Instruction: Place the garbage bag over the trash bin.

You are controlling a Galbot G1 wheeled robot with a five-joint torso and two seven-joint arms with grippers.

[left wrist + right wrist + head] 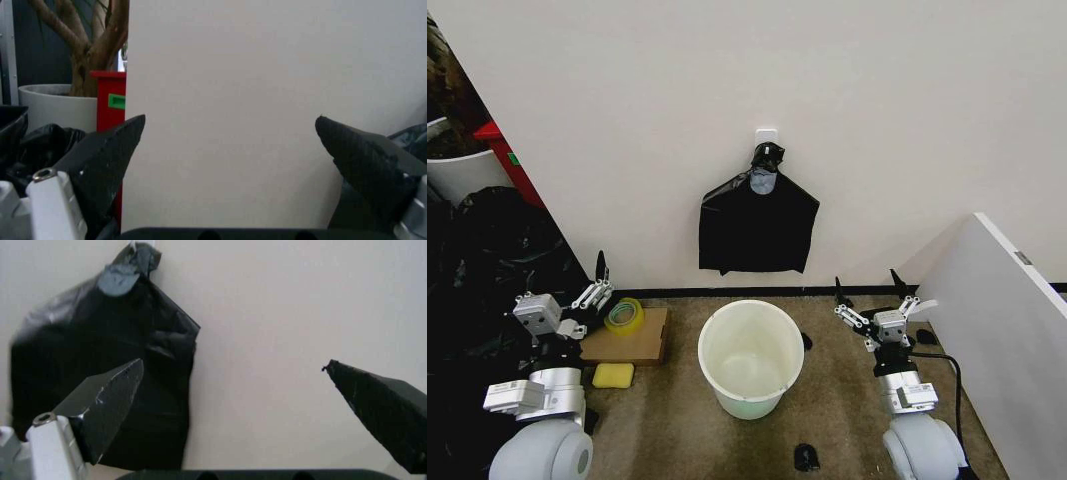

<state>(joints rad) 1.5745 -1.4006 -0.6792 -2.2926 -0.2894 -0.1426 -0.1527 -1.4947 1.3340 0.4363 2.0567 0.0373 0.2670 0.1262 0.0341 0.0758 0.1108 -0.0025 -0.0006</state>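
Bin (750, 358) upright and open on the floor, centred between the arms, empty inside. Bag (758, 222) hanging flat from a hook (767, 135) on the far wall, straight behind the bin and apart from it; also seen past the right gripper's fingers (110, 400) in the right wrist view. Left gripper (603, 280) raised at near left beside cardboard (630, 338) bearing a tape roll (625, 314), jaws spread, empty; right gripper (868, 290) raised at near right, jaws likewise spread, empty.

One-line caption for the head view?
Open left claw and right claw flank a cream-white plastic bucket below a wall-hung black plastic bag.
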